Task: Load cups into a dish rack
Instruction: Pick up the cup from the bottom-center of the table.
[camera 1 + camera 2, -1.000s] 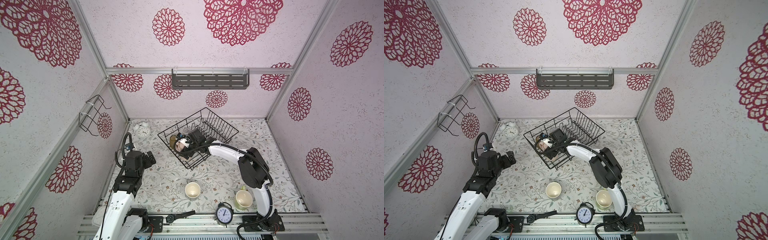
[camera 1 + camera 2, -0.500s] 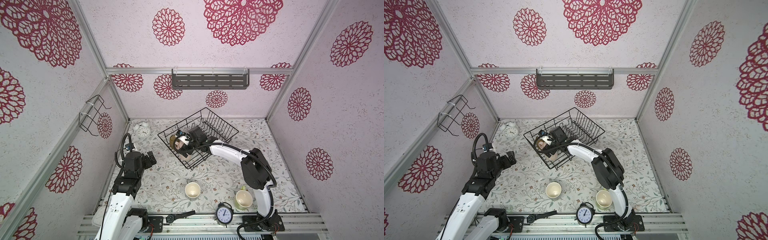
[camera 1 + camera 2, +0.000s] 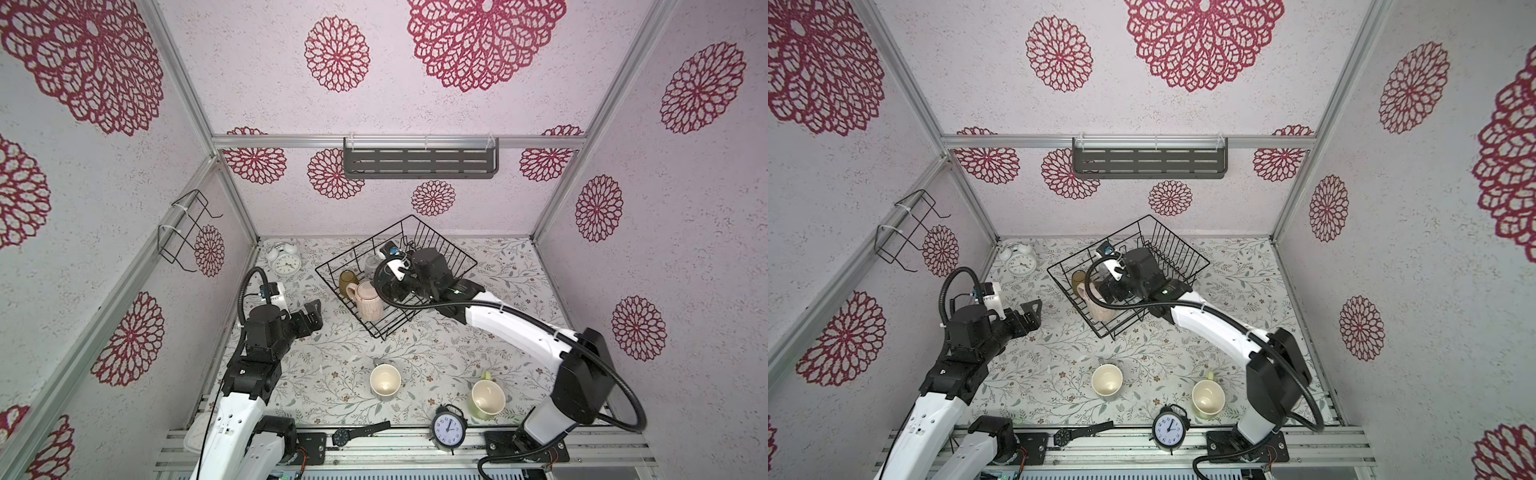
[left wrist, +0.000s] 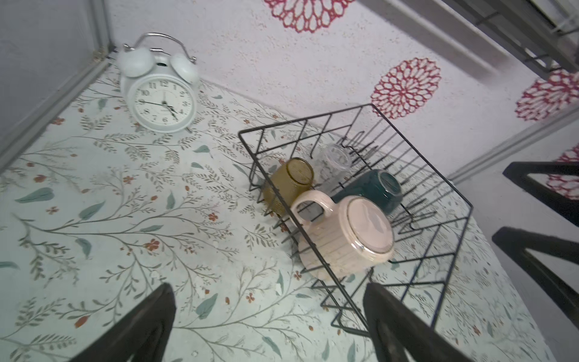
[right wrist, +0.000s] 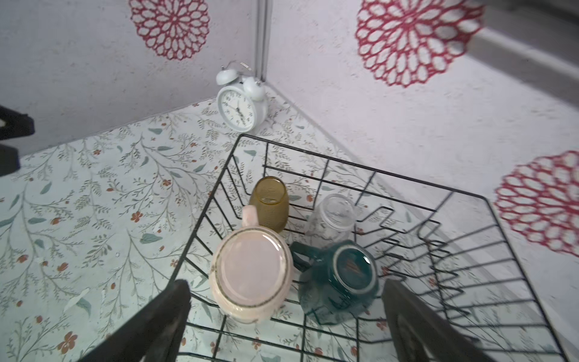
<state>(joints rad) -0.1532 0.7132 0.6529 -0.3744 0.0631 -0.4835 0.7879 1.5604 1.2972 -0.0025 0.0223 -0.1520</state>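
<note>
The right gripper [image 5: 286, 285] hung over the dish rack [image 5: 344, 161] with its fingers [image 5: 163, 313] spread wide and nothing between them; directly beneath them sat a pink mug [image 5: 250, 275] and a teal mug [image 5: 351, 272], both bottom up, and just beyond the fingertips an amber tumbler [image 5: 271, 203] and a clear glass [image 5: 332, 216]; so four cups were in, and I took this for the moment after a release. Two cups stood outside the rack, well behind those fingers and near the arm's base; a grey mug [image 3: 385, 381] and a yellow-green mug [image 3: 487, 399], both upright. The next move, I judged, called for lifting clear of the wires and reaching back for one of them. The left gripper [image 3: 312, 316] hovered just beside the rack, equally wide and empty. A black clock [image 3: 449, 428] stood close by the yellow-green mug and might crowd a grasp; a white clock [image 3: 284, 262] and a watch [image 3: 353, 434] lay out of the way.
</note>
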